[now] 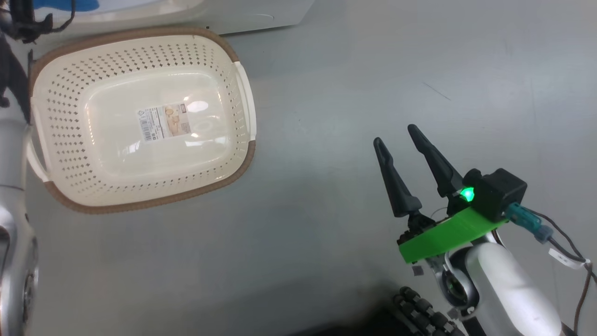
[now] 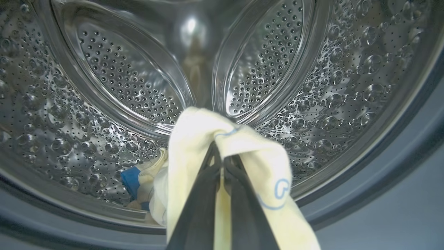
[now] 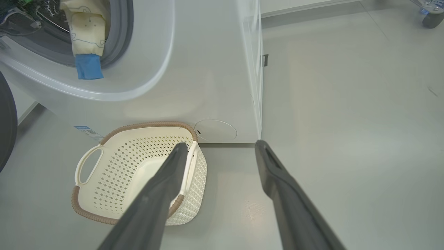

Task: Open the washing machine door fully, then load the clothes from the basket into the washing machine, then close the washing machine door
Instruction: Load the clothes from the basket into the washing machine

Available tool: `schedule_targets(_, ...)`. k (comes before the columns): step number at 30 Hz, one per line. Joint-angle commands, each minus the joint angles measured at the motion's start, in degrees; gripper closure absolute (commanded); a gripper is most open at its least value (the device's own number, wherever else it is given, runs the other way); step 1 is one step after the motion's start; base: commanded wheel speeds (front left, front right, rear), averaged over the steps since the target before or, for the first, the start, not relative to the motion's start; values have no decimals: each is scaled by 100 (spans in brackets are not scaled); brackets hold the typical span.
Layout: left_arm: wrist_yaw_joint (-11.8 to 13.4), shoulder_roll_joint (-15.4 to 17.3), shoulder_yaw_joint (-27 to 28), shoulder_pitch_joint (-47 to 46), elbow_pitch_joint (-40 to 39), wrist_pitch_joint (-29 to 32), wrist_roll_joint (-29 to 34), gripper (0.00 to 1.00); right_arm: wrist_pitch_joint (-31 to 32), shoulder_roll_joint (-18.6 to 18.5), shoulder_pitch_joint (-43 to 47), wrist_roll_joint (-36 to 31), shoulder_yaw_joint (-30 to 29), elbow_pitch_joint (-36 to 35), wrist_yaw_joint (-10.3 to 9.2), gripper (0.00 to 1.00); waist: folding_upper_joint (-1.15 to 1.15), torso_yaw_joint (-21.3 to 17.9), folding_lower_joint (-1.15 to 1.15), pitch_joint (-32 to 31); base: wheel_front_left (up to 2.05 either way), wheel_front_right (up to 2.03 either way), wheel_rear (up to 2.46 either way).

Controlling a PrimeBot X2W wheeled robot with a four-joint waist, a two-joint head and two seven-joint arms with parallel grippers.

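Clothes (image 2: 197, 139), seemingly soft, light and limp, hang pinched by a bunched fold in the clamped left gripper (image 2: 221, 154) inside the washing machine (image 2: 104, 90) drum. Right wrist view: they drape at its mouth, above the basket (image 3: 145, 124). Head view: right gripper (image 1: 395, 134) splayed wide, holding nothing.

Floor (image 1: 326, 116): smooth, pale grey, slightly glossy with soft reflections. Basket (image 1: 60, 88) stands upright on it at left, cream with a brown rim, a paper label (image 1: 164, 121) flat on its bottom. Washing machine (image 3: 208, 69) stands on the floor just beyond the basket's far side; cannot tell whether the two touch. Short dark mark (image 1: 436, 91) on the floor to the right, well apart from the basket. Small wheel (image 3: 432, 19) rests on the floor at far right, well apart from the machine
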Motion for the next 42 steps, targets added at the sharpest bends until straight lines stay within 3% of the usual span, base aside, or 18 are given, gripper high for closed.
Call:
schedule_targets(1,29,259,35,-246,-128,33,57,100,-38,13,219,42,119,-126,3,0,0,-20,0,28,0,0,0)
schedule_targets(28,110,421,-459,-1316,771,-76,298,100,-38,104,364,88,366,-79,3,0,0,-222,0,384,0,0,0)
schedule_targets(42,250,726,-864,-1865,249,-611,727,100,-38,138,397,154,655,-29,3,0,0,-455,0,634,0,0,0)
